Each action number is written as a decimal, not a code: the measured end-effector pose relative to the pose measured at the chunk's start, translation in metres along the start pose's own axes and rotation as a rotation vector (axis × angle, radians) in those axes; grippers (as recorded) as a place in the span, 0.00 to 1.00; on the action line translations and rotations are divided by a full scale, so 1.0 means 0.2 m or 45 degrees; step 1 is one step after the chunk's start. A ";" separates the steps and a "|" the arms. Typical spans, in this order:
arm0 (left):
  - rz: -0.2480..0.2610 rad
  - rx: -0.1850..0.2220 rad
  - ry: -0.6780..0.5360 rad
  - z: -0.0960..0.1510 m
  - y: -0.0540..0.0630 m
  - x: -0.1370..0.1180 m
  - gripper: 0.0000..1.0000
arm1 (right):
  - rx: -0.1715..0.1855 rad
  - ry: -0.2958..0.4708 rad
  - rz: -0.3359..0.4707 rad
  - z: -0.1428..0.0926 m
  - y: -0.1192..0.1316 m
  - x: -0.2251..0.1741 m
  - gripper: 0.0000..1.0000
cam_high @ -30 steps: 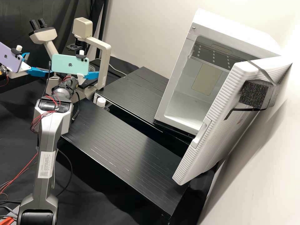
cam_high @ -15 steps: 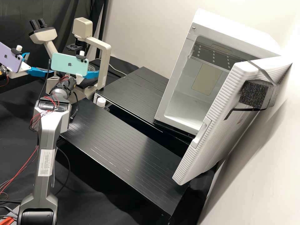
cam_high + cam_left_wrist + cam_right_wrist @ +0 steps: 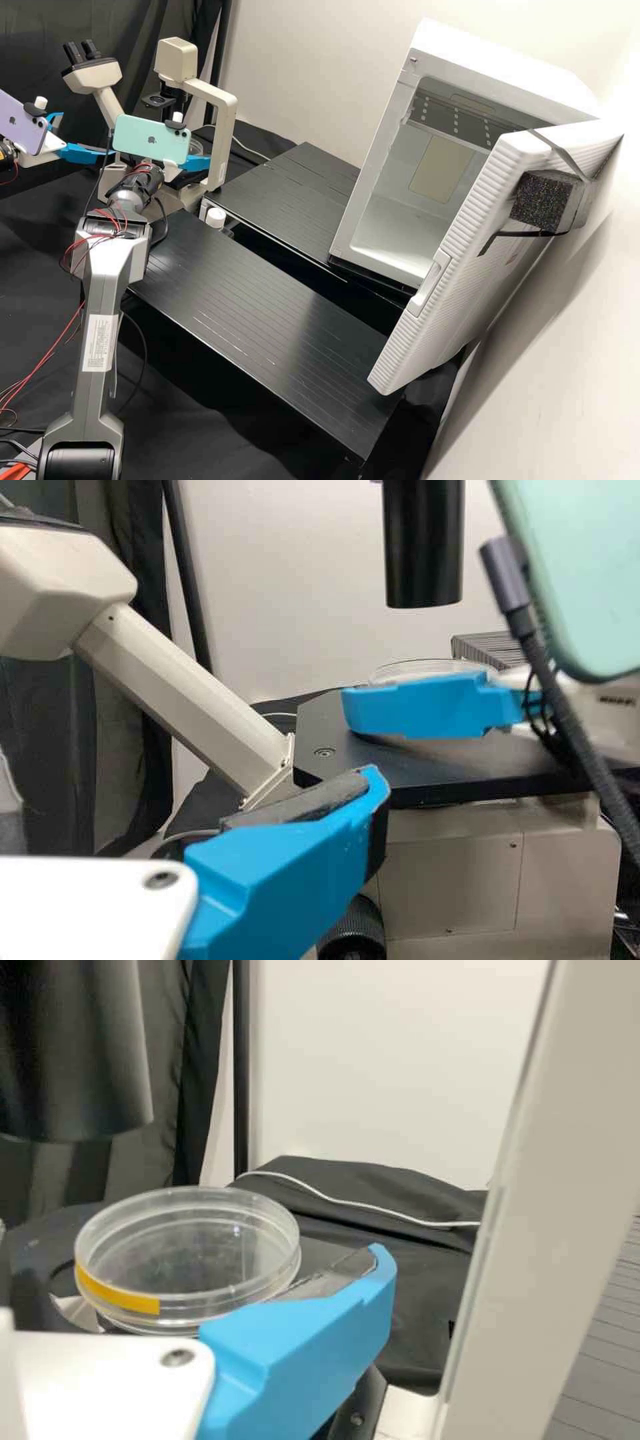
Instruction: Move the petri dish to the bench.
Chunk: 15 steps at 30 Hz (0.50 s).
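Pale wall, dark curtain, and a dish close at the right gripper

Against the wall (image 3: 293, 60) stands a white cabinet (image 3: 427, 227), its door (image 3: 460, 267) wide open. Low black platforms (image 3: 260, 300) run across the bench from there towards the microscope (image 3: 223, 127), where the job seems to begin. The right gripper (image 3: 195, 162) is at the stage (image 3: 450, 765), much nearer the dish than the left gripper (image 3: 83, 137), which sits well apart with its fingers spread.

The petri dish (image 3: 190, 1250) is at the stage, close beside the right gripper. Being round, it has no long axis to line up with. I cannot tell whether that gripper is pinching it, or whether the dish rests on the stage or hangs just above.

From the left wrist view the dish is a thin clear rim behind the right gripper; the right wrist view gives its broad top and a yellow strip (image 3: 115, 1295) on the wall. Lifting it level and clear of the microscope looks like the next need.
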<state>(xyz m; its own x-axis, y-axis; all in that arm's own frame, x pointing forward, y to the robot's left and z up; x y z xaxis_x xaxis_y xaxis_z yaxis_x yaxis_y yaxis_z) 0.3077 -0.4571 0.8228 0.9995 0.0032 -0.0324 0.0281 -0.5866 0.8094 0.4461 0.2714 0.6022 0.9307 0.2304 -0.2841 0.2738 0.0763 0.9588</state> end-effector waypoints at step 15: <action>0.000 0.000 0.000 0.00 0.00 0.00 1.00 | -0.027 -0.046 0.006 0.00 -0.03 0.03 0.00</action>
<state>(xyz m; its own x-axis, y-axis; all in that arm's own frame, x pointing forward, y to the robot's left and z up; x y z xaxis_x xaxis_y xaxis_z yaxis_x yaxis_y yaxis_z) 0.3077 -0.4571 0.8228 0.9995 0.0032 -0.0324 0.0281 -0.5866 0.8094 0.4499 0.2723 0.5945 0.9403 0.1954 -0.2787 0.2645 0.0960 0.9596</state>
